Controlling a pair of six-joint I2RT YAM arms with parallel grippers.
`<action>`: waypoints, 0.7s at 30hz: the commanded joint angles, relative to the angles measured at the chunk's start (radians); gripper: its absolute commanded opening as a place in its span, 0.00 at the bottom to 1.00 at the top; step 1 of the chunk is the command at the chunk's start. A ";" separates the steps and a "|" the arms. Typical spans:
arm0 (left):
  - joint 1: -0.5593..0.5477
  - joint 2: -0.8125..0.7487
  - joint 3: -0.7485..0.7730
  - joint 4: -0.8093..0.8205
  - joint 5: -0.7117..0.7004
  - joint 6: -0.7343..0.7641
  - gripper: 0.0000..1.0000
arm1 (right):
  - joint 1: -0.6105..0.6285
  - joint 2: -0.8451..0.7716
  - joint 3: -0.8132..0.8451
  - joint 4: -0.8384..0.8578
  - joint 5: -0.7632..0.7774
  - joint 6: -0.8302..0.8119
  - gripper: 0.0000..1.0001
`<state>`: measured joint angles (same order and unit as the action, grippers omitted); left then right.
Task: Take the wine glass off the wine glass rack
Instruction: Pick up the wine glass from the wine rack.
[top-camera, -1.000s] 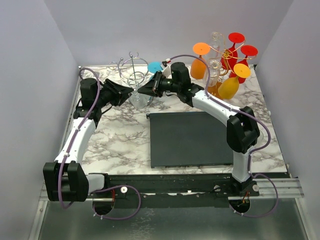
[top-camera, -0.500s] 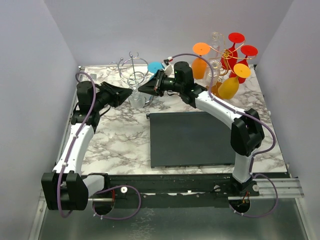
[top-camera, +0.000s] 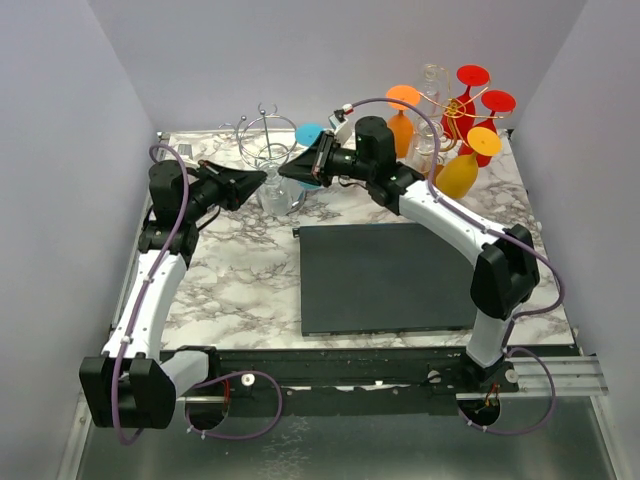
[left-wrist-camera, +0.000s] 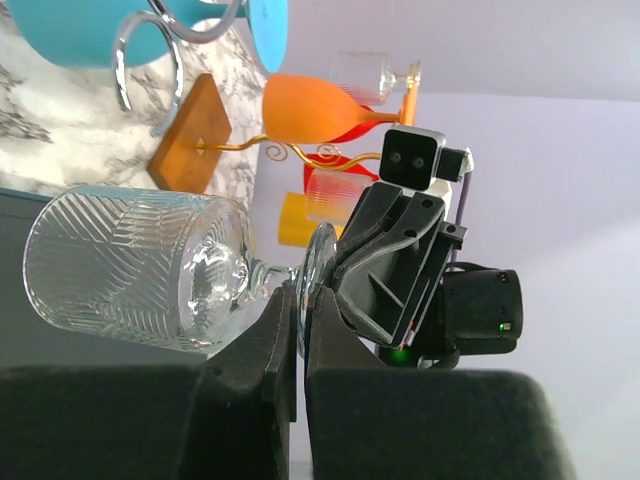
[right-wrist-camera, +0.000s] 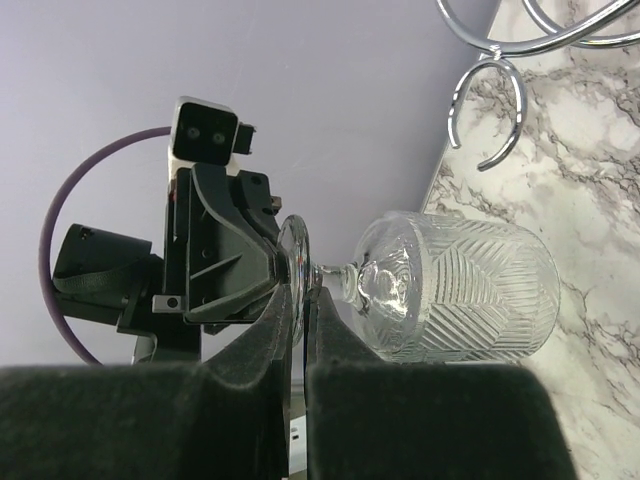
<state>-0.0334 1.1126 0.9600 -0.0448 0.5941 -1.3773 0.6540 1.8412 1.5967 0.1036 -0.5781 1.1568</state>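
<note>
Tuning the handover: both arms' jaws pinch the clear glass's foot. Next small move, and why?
Probably open the jaws of the right gripper: the left gripper is also shut on the clear wine glass at its foot, so one must release.

The blue glass (left-wrist-camera: 85, 35) runs off the top edge at upper left. The chrome stand (right-wrist-camera: 492, 50) is cropped at upper right. The left gripper (left-wrist-camera: 297, 297) hides part of the wine glass (left-wrist-camera: 130, 270) stem.

Lilac walls (top-camera: 300, 50); marble table (top-camera: 240, 280) (grey-veined)
</note>
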 joint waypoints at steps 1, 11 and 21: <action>-0.027 -0.047 0.059 0.040 -0.006 -0.155 0.00 | 0.030 -0.074 0.042 -0.001 0.037 -0.066 0.02; -0.044 -0.055 0.117 0.069 -0.119 -0.291 0.00 | 0.028 -0.104 0.080 -0.048 0.095 -0.109 0.30; -0.046 -0.050 0.143 0.077 -0.201 -0.369 0.00 | 0.006 -0.204 0.010 -0.035 0.223 -0.141 0.65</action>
<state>-0.0742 1.0794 1.0542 -0.0387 0.4751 -1.6371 0.6739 1.7264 1.6482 0.0570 -0.4446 1.0462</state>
